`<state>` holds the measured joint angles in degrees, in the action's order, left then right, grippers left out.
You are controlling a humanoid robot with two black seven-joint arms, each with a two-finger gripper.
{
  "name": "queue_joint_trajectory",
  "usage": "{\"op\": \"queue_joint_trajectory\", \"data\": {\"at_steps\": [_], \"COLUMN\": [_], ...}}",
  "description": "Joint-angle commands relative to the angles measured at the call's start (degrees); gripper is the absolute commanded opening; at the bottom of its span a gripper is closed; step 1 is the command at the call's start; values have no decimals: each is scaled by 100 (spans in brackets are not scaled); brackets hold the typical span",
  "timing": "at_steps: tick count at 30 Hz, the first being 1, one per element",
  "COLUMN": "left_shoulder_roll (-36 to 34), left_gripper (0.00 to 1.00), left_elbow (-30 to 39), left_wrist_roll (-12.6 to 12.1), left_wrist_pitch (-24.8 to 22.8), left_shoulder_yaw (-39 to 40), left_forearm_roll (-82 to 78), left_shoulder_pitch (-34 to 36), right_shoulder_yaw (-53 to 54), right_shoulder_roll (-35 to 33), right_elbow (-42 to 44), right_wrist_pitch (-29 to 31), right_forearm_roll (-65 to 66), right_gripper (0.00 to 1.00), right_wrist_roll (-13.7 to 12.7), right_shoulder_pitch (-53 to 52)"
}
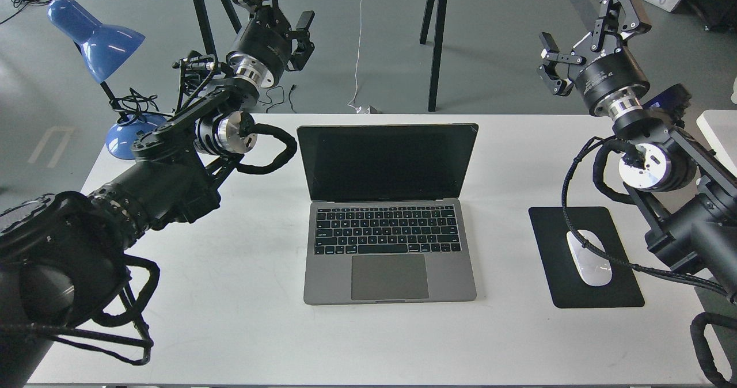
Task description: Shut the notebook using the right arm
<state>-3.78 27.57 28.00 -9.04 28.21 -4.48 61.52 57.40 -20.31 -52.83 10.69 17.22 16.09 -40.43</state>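
The notebook (pixel 388 215) sits open in the middle of the white table (pixel 230 296), its dark screen standing upright toward the far edge and its keyboard and trackpad facing the near edge. Nothing touches it. Over on the right, the right arm (pixel 662 169) reaches in from the right edge and rises above the far right corner, well apart from the notebook, and its right gripper (pixel 587 37) hangs past the table's far edge with both fingers spread wide and nothing between them (one finger points up, the other juts out to the left). A sliver of blue shows just behind its wrist. Below that arm, near the right edge, a black mouse pad (pixel 576 287) lies flat with a white mouse (pixel 590 258) on it, and a black cable from the arm drapes across the mouse. On the other side, the left arm (pixel 173 169) comes in over the near left corner and bends upward by the far left corner; its left gripper (pixel 282 14) is raised beyond the far edge, fingers parted and holding nothing. A blue desk lamp (pixel 98 37) stands at the far left corner, its base partly behind the left arm.
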Motion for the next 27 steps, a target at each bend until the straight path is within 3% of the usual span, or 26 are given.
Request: {"op": "queue_joint_trajectory", "data": {"at_steps": [1, 16, 20, 27], "left_shoulder_roll": [18, 9, 9, 9], "left_gripper": [100, 100, 100, 100], "left_elbow": [-6, 3, 3, 12], "left_wrist_roll": [0, 0, 0, 0], "left_wrist_pitch": [87, 69, 69, 69], "left_shoulder_yaw": [-9, -18, -18, -9], "left_forearm_roll": [-9, -9, -9, 0], "left_shoulder_pitch": [9, 9, 9, 9], "right_shoulder_yaw": [-10, -325, -1368, -3628], "right_shoulder_roll": [1, -8, -17, 115], "right_elbow": [0, 44, 141, 1282], "right_wrist_pitch": [3, -111, -391, -928], "right_forearm_roll": [1, 141, 553, 871], "right_gripper": [100, 100, 100, 100], "right_wrist_roll": [-1, -27, -80, -89], "right_shoulder_pitch": [9, -271, -929, -2275]}}
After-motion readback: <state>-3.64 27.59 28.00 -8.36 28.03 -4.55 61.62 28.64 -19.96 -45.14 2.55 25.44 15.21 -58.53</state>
